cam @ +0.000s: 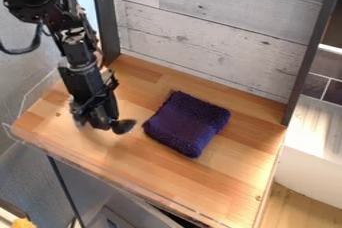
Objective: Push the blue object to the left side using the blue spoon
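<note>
Honey-brown wood strips form the bench point(247, 197), backed by pale grey planks point(214, 12), with dark tiles point(314, 86) beyond its right edge. Toward its left corner, the pincer point(101, 123) pinches a dark spoon point(123, 126); the folded purple-blue cloth point(187, 123) lies just beside, mid-bench.

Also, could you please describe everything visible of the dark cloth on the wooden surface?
The cloth is deep blue-purple and looks fluffy, seemingly folded into a thick, squarish pad. It lies flat near the middle of the wooden surface, touching nothing else; a narrow gap parts it from the dark spoon head at its left in the view.
</note>
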Robot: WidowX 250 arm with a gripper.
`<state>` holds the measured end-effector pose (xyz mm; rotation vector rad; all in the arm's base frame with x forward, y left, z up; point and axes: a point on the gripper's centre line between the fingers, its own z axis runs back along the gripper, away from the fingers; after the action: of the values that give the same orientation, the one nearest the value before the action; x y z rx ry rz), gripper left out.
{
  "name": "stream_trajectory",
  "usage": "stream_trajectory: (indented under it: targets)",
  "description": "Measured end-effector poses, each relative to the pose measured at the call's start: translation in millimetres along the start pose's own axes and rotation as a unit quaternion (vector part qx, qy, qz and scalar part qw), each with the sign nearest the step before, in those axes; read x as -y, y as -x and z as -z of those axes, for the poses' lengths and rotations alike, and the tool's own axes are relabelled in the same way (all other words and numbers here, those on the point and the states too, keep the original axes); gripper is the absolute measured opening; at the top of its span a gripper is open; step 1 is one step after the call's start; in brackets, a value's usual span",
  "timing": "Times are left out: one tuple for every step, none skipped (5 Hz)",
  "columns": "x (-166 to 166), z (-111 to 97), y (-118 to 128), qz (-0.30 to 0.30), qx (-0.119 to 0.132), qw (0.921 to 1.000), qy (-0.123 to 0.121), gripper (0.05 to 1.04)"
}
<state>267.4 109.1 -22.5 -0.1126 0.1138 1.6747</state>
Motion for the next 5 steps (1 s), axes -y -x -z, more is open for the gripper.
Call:
stream_trajectory:
  targets:
    - [13,-5,-5,-0.012,-0.007,0.9998,0.015,0.328]
    - [25,-12,-8,-0.012,-0.008,0.9994,0.032,0.328]
    - [31,-16,-12,-0.017,-0.007,0.9992,0.036,0.328]
    - [32,-16,-14,-0.015,-0.001,0.9991,0.040,0.328]
    - [17,-5,-5,0.005,0.000,0.9999,0.015,0.328]
